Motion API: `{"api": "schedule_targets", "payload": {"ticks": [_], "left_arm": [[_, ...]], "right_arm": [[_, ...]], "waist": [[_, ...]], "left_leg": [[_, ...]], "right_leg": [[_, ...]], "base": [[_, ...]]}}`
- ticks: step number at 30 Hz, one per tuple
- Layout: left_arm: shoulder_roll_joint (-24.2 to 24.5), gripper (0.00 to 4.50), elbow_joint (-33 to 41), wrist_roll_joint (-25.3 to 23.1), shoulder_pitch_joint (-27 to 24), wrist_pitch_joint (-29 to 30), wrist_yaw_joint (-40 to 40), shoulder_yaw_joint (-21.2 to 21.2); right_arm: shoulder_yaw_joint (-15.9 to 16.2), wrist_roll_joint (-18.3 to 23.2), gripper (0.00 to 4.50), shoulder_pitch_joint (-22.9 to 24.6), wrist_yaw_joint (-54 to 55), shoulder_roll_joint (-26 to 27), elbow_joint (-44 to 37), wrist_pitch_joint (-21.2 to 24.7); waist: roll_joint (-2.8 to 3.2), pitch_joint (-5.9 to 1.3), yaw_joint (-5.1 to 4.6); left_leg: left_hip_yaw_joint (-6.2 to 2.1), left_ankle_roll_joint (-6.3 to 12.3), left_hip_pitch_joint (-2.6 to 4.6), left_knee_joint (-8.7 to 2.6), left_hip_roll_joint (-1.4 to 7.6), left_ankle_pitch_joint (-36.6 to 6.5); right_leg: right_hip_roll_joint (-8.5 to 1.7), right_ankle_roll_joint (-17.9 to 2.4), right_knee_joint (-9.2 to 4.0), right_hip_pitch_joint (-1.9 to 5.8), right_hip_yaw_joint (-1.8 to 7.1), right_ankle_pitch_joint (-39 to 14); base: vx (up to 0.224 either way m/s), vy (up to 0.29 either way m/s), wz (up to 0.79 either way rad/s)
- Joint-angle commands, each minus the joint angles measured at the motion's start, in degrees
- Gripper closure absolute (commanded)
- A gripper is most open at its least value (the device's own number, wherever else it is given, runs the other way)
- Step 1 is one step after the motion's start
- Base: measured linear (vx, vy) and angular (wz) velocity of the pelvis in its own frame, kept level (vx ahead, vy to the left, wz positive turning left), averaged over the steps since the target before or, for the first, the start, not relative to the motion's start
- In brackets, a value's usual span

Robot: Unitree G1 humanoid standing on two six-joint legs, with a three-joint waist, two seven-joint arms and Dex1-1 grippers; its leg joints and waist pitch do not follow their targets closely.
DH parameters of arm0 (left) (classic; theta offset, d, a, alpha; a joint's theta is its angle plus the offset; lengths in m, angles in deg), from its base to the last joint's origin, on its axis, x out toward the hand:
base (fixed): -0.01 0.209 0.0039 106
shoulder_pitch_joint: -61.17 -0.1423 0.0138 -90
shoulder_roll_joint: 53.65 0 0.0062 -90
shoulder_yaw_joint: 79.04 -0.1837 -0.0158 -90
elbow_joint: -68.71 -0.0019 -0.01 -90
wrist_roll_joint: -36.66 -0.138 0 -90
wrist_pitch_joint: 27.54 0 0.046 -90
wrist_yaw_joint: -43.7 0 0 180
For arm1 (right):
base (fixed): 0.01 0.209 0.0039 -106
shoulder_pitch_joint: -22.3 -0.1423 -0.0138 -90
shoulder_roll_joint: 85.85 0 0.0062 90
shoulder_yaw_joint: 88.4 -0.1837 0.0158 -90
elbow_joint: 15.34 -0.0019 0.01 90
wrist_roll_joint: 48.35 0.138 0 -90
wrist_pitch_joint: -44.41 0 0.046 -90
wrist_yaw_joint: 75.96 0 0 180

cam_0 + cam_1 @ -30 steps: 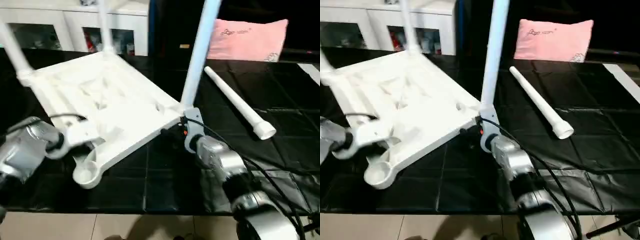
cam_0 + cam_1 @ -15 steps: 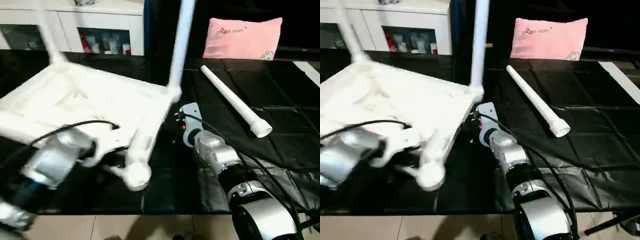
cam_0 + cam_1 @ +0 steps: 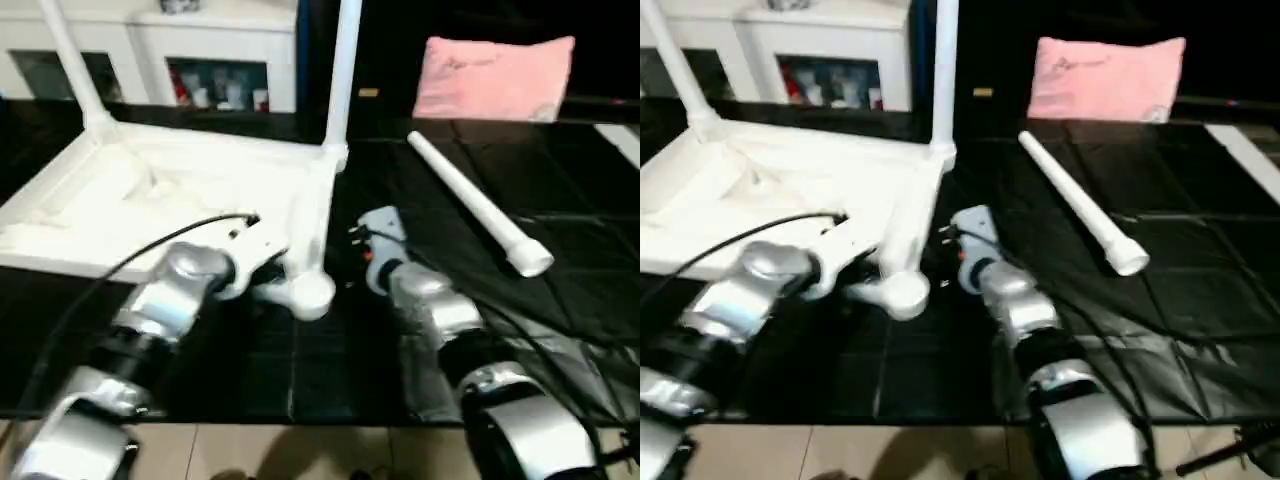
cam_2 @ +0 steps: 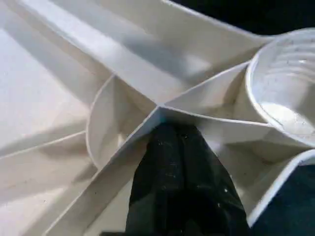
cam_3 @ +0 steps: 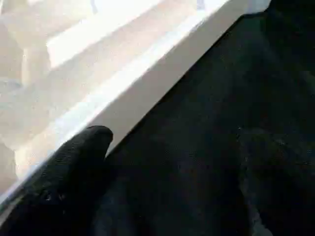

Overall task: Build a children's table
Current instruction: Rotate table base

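From the left eye view, the tabletop [image 3: 170, 200] is lying upside down on the left half of the black table [image 3: 560, 320], with its ribbed underside facing up. Two legs are already standing in the far corner sockets: one leg [image 3: 340, 70] at the far right corner of the tabletop and another leg [image 3: 70, 65] at the far left corner. The near right corner socket [image 3: 310, 293] is staying empty, and it is pointing toward the front edge of the black table. A loose leg [image 3: 475, 205] is lying on the right half, well apart from the tabletop, in front of the pink pillow [image 3: 495, 78].

In the right eye view, the right gripper [image 3: 962, 238] is waiting just beside the right edge of the tabletop, between it and the loose leg.

In the left wrist view, the left gripper [image 4: 181, 147] is pressed together on a thin rib [image 4: 147, 128] of the underside, just beside the empty round socket.

In the right wrist view, one black finger [image 5: 74, 162] of the right gripper is resting close to the white side rim, and the gripper is spread wide, holding nothing.

I judge that the robot is positioning the tabletop so the empty socket is reachable. The next move is probably calling for the right gripper to take the loose leg, while the left one is letting go of the tabletop.
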Motion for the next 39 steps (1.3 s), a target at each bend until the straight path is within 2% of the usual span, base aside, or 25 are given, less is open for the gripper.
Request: {"api": "schedule_targets", "payload": {"ticks": [1,3,4,7,8,9,10,11,12,14,15,17,20,21,23,26,27,28,30,31,34,35,36,38,39], "left_arm": [[-2.39,4.39,1.47,3.71,-0.43,-2.88,-1.73,3.09],[-3.28,4.39,1.98,5.02,-1.01,-4.39,-2.47,4.33],[-4.62,4.39,4.23,7.64,-2.61,-4.56,-3.91,7.09],[-6.36,4.39,8.27,10.38,-5.26,-4.48,-6.93,11.00],[-6.94,4.39,9.31,11.25,-5.95,-4.37,-7.48,12.12],[-7.74,4.39,10.83,12.34,-6.85,-4.04,-8.38,13.61],[-8.36,4.39,12.00,13.18,-7.54,-3.79,-9.09,14.76],[-9.69,4.39,14.72,14.73,-9.15,-3.26,-11.25,17.34],[-9.97,4.39,15.45,15.04,-9.60,-3.24,-11.79,17.91],[-10.49,4.39,16.66,15.52,-10.38,-3.41,-12.74,18.85],[-11.20,4.39,19.32,16.54,-12.15,-3.57,-14.03,19.98],[-11.81,4.39,22.28,16.98,-14.38,-3.41,-16.15,20.76],[-12.41,4.39,25.12,16.38,-17.13,-2.12,-18.86,21.33],[-12.47,4.39,25.85,15.50,-18.34,-1.81,-20.02,21.44],[-12.69,4.39,26.47,14.84,-19.74,-1.76,-21.52,21.90],[-13.03,4.39,27.04,15.11,-20.49,-1.27,-22.93,22.57],[-13.17,4.39,27.43,15.70,-20.73,-0.83,-23.32,22.86],[-13.21,4.24,27.68,15.92,-20.80,-0.68,-23.63,22.96],[-13.18,4.13,28.34,17.07,-20.84,0.32,-23.71,23.30],[-12.79,4.01,29.12,17.61,-20.89,1.15,-23.59,23.35],[-11.75,3.95,29.91,17.86,-20.92,1.91,-22.65,23.02],[-10.99,3.87,30.21,17.64,-20.98,2.00,-22.24,22.89],[-10.28,3.68,30.50,17.42,-21.04,2.09,-21.92,22.83],[-8.54,3.59,30.84,17.84,-21.27,2.68,-20.57,23.26],[-7.61,3.52,31.19,18.26,-21.56,3.30,-19.96,23.38]], "right_arm": [[-0.41,0.01,0.00,2.46,-0.33,-1.35,-5.69,-0.90],[-0.24,-0.55,0.00,3.60,0.16,-2.11,-7.86,-1.42],[-0.13,-0.14,0.00,5.91,-0.98,-3.06,-12.28,-1.10],[-0.73,0.16,0.00,8.60,-0.56,-4.18,-17.51,-0.68],[-0.81,-0.38,0.00,9.19,0.14,-4.46,-18.47,-1.51],[-1.39,0.07,0.00,9.94,0.31,-4.57,-20.03,-1.20],[-1.92,0.54,0.00,10.52,0.38,-4.60,-21.26,-0.86],[-3.06,1.01,0.00,11.77,1.28,-4.60,-24.44,-0.45],[-3.37,1.25,0.00,12.10,1.42,-4.58,-25.37,-0.17],[-3.79,1.57,0.00,12.77,1.73,-4.59,-27.19,0.42],[-4.53,2.34,0.00,13.82,2.60,-4.54,-30.55,2.32],[-4.59,2.73,0.00,14.71,3.38,-4.64,-33.70,4.62],[-4.80,3.28,0.00,15.64,3.56,-4.39,-36.04,5.16],[-4.37,2.30,0.00,16.29,3.52,-4.77,-36.80,4.64],[-4.96,2.27,0.00,17.34,4.29,-4.53,-37.83,4.79],[-5.68,2.37,0.00,18.45,5.73,-4.26,-39.55,6.16],[-5.58,2.11,0.00,18.86,6.15,-4.47,-40.11,6.70],[-5.70,2.41,0.00,19.00,6.48,-4.45,-40.61,8.08],[-6.18,2.64,0.00,18.79,7.52,-4.64,-40.55,10.86],[-6.90,2.36,0.00,17.68,7.73,-5.81,-38.45,11.53],[-7.53,2.00,0.00,15.84,6.74,-7.89,-35.38,11.05],[-7.94,1.88,0.00,14.60,6.38,-9.03,-33.41,10.81],[-8.33,1.76,0.00,13.39,6.09,-10.12,-31.50,10.58],[-9.76,1.83,0.00,9.69,5.61,-12.94,-25.29,10.04],[-9.92,1.44,0.00,8.12,5.17,-14.39,-22.54,9.56]], "waist": [[1.24,-4.77,0.15],[1.03,-4.98,0.55],[0.76,-4.94,0.72],[0.39,-4.81,0.88],[0.48,-4.62,0.85],[0.06,-4.36,0.79],[0.17,-4.19,0.75],[-0.29,-3.97,0.47],[-0.35,-4.12,0.54],[-0.29,-4.13,0.08],[-0.64,-4.17,-0.12],[-0.62,-4.18,-0.29],[-0.56,-4.26,-0.47],[-0.81,-4.30,-0.50],[-1.01,-4.13,-0.57],[-0.87,-4.06,-0.54],[-1.10,-4.07,-0.56],[-1.03,-4.03,-0.57],[-1.11,-3.96,-0.63],[-1.46,-4.04,-0.71],[-1.45,-4.06,-0.70],[-1.18,-4.20,-0.59],[-1.31,-4.22,-0.73],[-0.76,-4.19,-0.78],[-0.10,-4.40,-0.65]], "left_leg": [[0.11,0.29,-0.04,-3.51,0.64,-9.23],[0.16,0.94,-0.10,-3.44,0.67,-7.57],[0.23,1.32,-0.26,-3.37,0.75,-7.23],[0.30,1.85,-0.29,-3.46,0.85,-7.55],[0.36,1.76,-0.23,-3.50,0.69,-8.90],[0.40,1.57,-0.30,-3.55,0.66,-10.24],[0.38,1.42,-0.18,-3.66,0.64,-11.08],[0.49,1.29,-0.14,-3.64,0.50,-12.71],[0.28,1.00,-0.25,-3.67,0.72,-11.87],[0.25,1.40,-0.38,-3.76,0.65,-11.39],[0.29,1.56,-0.35,-3.68,0.58,-11.27],[0.27,1.89,-0.51,-3.68,0.70,-10.23],[0.43,2.42,-0.52,-3.53,0.59,-9.65],[0.39,2.30,-0.64,-3.52,0.77,-9.47],[0.50,2.50,-0.64,-3.55,0.61,-9.87],[0.44,2.08,-0.53,-3.59,0.59,-10.84],[0.42,1.86,-0.39,-3.61,0.58,-11.27],[0.37,1.82,-0.39,-3.67,0.60,-11.48],[0.31,1.56,-0.40,-3.73,0.58,-12.12],[0.29,1.35,-0.41,-3.69,0.57,-11.96],[0.38,1.38,-0.48,-3.57,0.44,-11.70],[0.30,1.39,-0.48,-3.50,0.37,-11.18],[0.34,1.47,-0.47,-3.46,0.39,-11.10],[0.32,1.32,-0.50,-3.36,0.21,-10.95],[0.29,1.09,-0.36,-3.17,0.20,-10.58]], "right_leg": [[-3.66,-11.83,-3.59,3.68,2.76,-7.32],[-3.67,-12.78,-3.23,3.84,2.70,-3.96],[-3.69,-12.89,-3.18,4.07,2.73,-2.98],[-3.71,-12.50,-3.43,3.96,2.67,-4.36],[-3.70,-11.78,-3.75,3.76,2.62,-7.75],[-3.79,-10.47,-4.21,3.80,2.62,-11.79],[-3.75,-9.62,-4.48,3.55,2.54,-14.42],[-3.66,-7.64,-5.16,3.38,2.49,-19.50],[-3.88,-6.84,-4.85,3.58,2.62,-19.70],[-3.43,-6.05,-4.91,3.23,2.47,-19.09],[-3.40,-5.57,-4.90,3.24,2.49,-19.25],[-3.32,-5.71,-4.65,3.18,2.56,-17.11],[-3.19,-6.05,-4.64,3.01,2.62,-15.50],[-3.23,-6.11,-4.43,3.17,2.65,-14.72],[-3.10,-5.48,-4.73,2.94,2.62,-16.14],[-3.15,-4.36,-5.01,2.81,2.60,-18.41],[-3.08,-3.91,-5.05,2.67,2.61,-18.82],[-3.06,-3.89,-5.03,2.66,2.61,-18.79],[-3.05,-3.58,-5.05,2.64,2.57,-19.42],[-3.08,-3.44,-4.95,2.67,2.57,-19.11],[-3.09,-3.45,-4.96,2.67,2.59,-18.55],[-3.11,-3.60,-4.77,2.79,2.55,-17.76],[-3.04,-3.82,-4.77,2.74,2.53,-17.27],[-2.91,-4.83,-4.60,2.89,2.42,-15.76],[-3.03,-5.82,-4.26,2.96,2.47,-14.07]], "base": [[0.000,0.000,0.00],[0.000,0.000,0.00],[0.000,0.000,0.00],[0.000,0.000,0.00],[0.000,0.000,0.00],[0.000,0.000,0.00],[0.000,0.000,0.00],[0.000,0.000,0.00],[0.000,0.000,0.00],[0.000,0.000,0.00],[0.000,0.000,0.00],[0.000,0.000,0.00],[0.000,0.000,0.00],[0.000,0.000,0.00],[0.000,0.000,0.00],[0.000,0.000,0.00],[0.000,0.000,0.00],[0.000,0.000,0.00],[0.000,0.000,0.00],[0.000,0.000,0.00],[0.000,0.000,0.00],[0.000,0.000,0.00],[0.000,0.000,0.00],[0.000,0.000,0.00],[0.000,0.000,0.00]]}}
